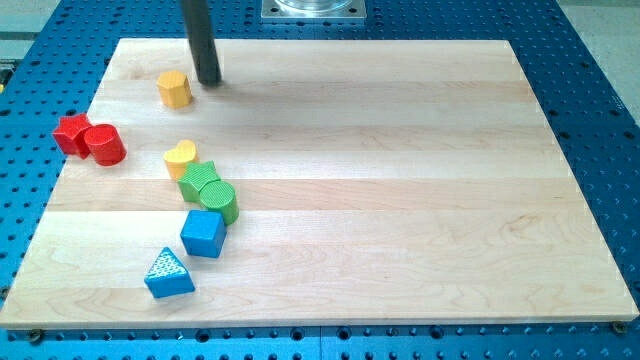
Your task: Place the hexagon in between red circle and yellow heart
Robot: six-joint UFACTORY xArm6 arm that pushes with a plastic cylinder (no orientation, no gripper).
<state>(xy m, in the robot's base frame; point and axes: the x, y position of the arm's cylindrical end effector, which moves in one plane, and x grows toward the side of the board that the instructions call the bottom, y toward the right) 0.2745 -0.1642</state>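
Observation:
The yellow hexagon [174, 89] lies near the board's top left. My tip [208, 81] stands just to its right, close beside it with a small gap. The red circle [104, 145] sits at the board's left edge, touching a red star [72, 132] on its left. The yellow heart [181, 157] lies right of the red circle and below the hexagon. A gap of bare board separates the red circle from the yellow heart.
A green star block [199, 180] and a green circle [218, 200] touch below the heart. A blue cube [203, 233] and a blue triangle [168, 274] lie lower left. The wooden board [400, 200] rests on a blue perforated table.

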